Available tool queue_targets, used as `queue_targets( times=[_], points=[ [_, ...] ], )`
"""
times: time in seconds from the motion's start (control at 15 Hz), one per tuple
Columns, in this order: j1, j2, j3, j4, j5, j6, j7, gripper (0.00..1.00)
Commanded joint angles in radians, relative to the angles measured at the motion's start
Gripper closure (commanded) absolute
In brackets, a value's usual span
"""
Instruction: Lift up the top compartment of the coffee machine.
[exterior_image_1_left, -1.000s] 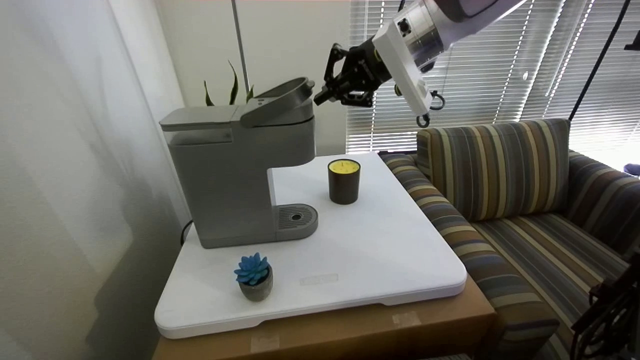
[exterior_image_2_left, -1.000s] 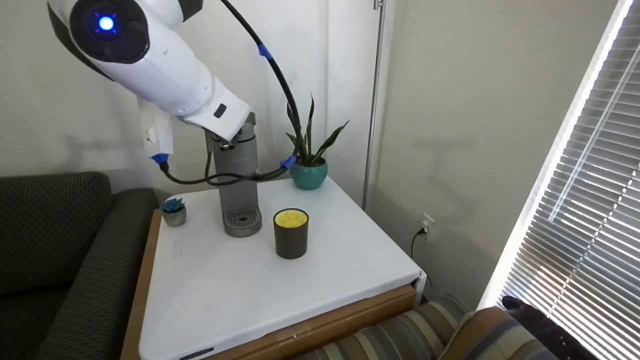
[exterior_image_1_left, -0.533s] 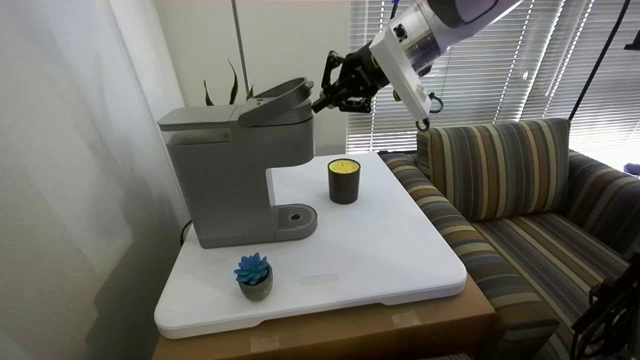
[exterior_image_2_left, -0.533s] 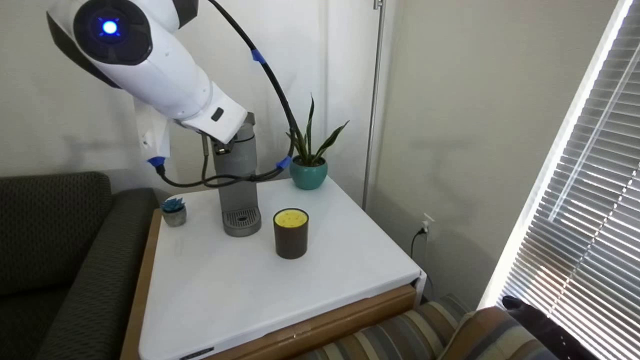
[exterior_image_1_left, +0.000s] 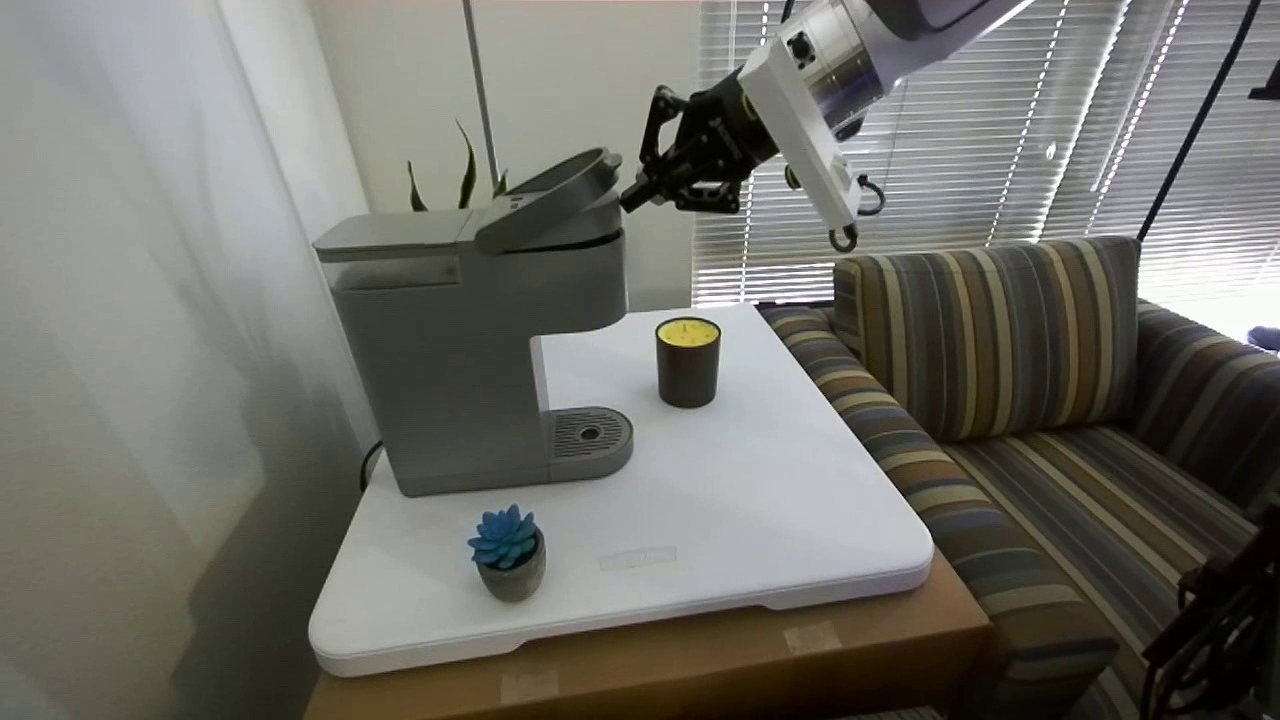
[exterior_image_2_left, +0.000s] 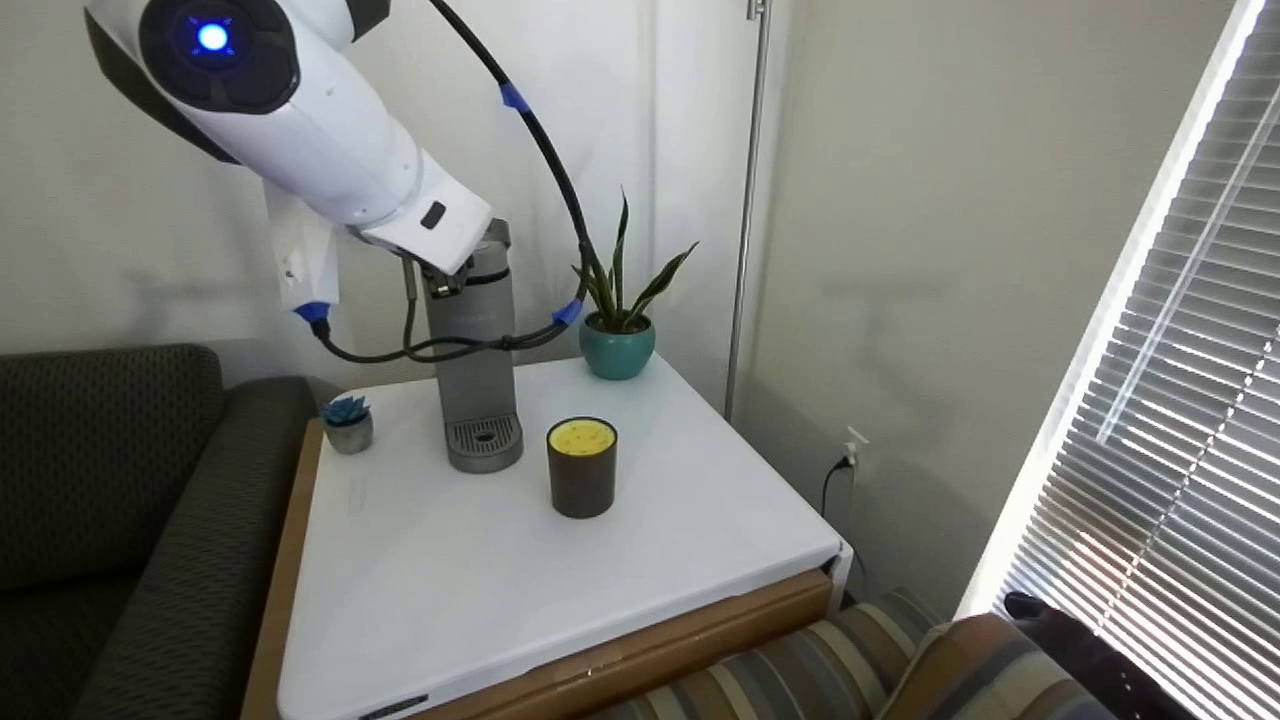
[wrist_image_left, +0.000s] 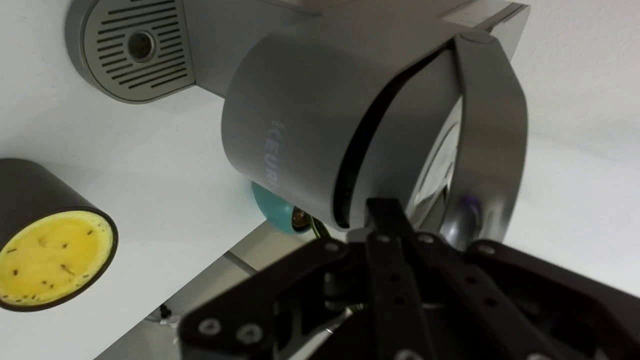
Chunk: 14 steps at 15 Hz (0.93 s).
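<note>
Standing on the smooth white tabletop (exterior_image_1_left: 760, 500), your boxy grey plastic coffee machine (exterior_image_1_left: 460, 380) has its round-fronted top compartment (exterior_image_1_left: 546, 212) tipped up over its front, higher than before, with a fatter black gap (wrist_image_left: 356, 155) under it. Your black gripper (exterior_image_1_left: 630, 200) stayed about as high as before, fingers (wrist_image_left: 386, 215) squeezed together, tips right by the compartment's front; you can't see if they touch. A round dark-brown candle jar (exterior_image_1_left: 688, 375) sits near.
</note>
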Motion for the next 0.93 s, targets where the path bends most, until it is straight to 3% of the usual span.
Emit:
queue_targets(
  times=[0.0,0.87],
  points=[
    [0.007,-0.031,0.004,0.003,-0.004,0.008,-0.001,1.00],
    [0.022,-0.046,0.005,0.029,-0.017,0.008,-0.007,1.00]
  ],
)
